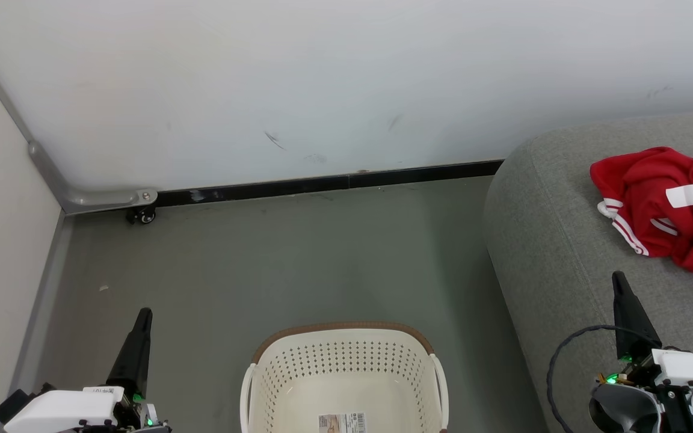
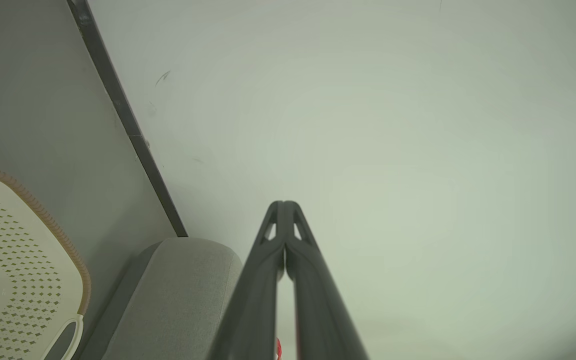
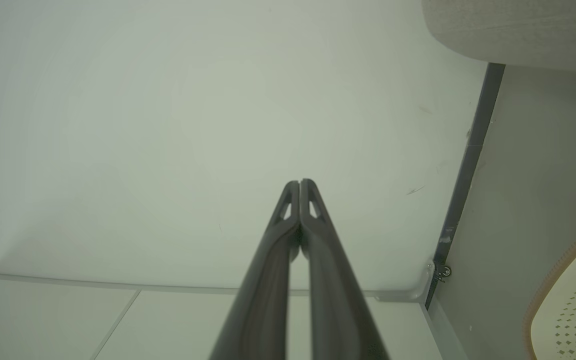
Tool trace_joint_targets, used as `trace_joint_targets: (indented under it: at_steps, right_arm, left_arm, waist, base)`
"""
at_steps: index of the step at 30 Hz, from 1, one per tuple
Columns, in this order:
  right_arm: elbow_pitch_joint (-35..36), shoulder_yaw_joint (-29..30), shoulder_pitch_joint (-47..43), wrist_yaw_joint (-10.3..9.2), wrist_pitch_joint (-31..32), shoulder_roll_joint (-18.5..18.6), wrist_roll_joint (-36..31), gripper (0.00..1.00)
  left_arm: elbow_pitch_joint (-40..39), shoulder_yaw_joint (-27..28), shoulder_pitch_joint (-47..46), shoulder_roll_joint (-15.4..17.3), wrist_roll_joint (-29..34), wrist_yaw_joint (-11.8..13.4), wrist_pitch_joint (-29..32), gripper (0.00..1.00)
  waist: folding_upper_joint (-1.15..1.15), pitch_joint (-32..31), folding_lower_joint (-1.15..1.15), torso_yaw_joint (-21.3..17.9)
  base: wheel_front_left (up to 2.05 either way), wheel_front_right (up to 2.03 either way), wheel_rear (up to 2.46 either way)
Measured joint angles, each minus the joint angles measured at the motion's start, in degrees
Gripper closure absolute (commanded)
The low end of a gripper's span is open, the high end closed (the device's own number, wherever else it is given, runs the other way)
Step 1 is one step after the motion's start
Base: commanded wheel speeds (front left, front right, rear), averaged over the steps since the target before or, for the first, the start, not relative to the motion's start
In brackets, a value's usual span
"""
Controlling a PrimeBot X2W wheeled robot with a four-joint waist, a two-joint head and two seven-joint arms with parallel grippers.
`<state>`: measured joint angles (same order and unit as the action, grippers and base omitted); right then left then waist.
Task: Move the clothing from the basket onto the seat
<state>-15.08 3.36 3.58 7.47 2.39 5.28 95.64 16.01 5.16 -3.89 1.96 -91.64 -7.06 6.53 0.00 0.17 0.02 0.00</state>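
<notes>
Okay, the basket [image 1: 341, 328] sits on the floor right in front of me. What I can see of its bottom is bare plastic with the barcode sticker [image 1: 341, 423] showing, but the near part is cut off, so I can't swear it's empty. The clothing [image 1: 659, 207] is a red heap up on the seat [image 1: 545, 258], off to my right and running past the picture's edge. My left gripper [image 1: 144, 314] hangs over the floor, my right gripper [image 1: 620, 278] over the seat, near the heap but apart from it. In both wrist views the fingers [image 2: 268, 260] are pressed together with nothing between them. This looks done to me, so the risk now is undoing it. If I swing the right arm wide, its tip or that loose cable [image 1: 560, 361] could snag the fabric and drag it off the cushion. A careless roll forward would knock the basket.
</notes>
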Motion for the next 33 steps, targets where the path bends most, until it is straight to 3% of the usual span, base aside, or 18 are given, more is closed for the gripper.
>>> trace_joint_targets:
  at_steps: [33]
  right_arm:
    - [-0.02, 0.14, 0.0, 0.0, 0.47, -0.03, -0.01, 1.0]
  left_arm:
    - [-0.05, -0.05, 0.0, 0.0, 0.0, 0.0, 0.0, 1.0]
  waist:
    - [0.0, 0.0, -0.01, 0.0]
  base:
    - [0.0, 0.0, 0.0]
